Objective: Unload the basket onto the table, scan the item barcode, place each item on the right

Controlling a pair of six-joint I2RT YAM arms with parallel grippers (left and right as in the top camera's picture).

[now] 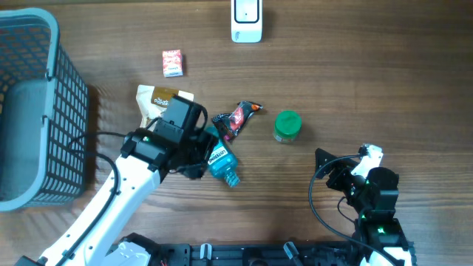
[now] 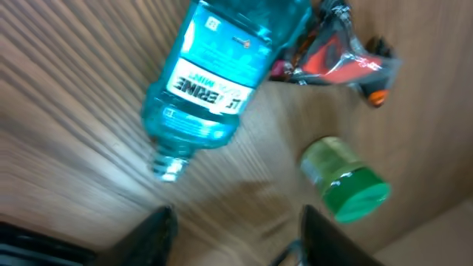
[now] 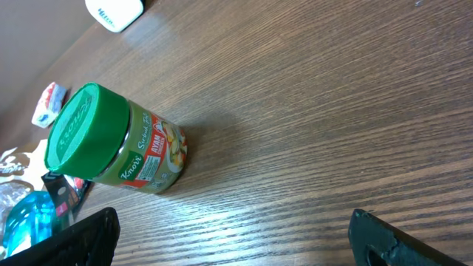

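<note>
Nearest the overhead lens, the left gripper [image 1: 198, 164] is seen just beside the blue bottle [image 1: 222, 162], taken to be the item, which lies on its side. The scanner [image 1: 246, 21] is set well beyond the fingertips. From the left wrist, the jaws are seen parted with only wood between them. The bottle's neck is just ahead, and a red packet [image 2: 336, 59] seemingly touches its far end. From the right wrist, the right gripper [image 3: 236, 244] is spread wide and empty, with a green-lidded jar [image 3: 118, 144] ahead to its left. The round bottle could be squeezed out of a pinch or set rolling, and the packet could be dragged along. The barcode's side cannot be told.
</note>
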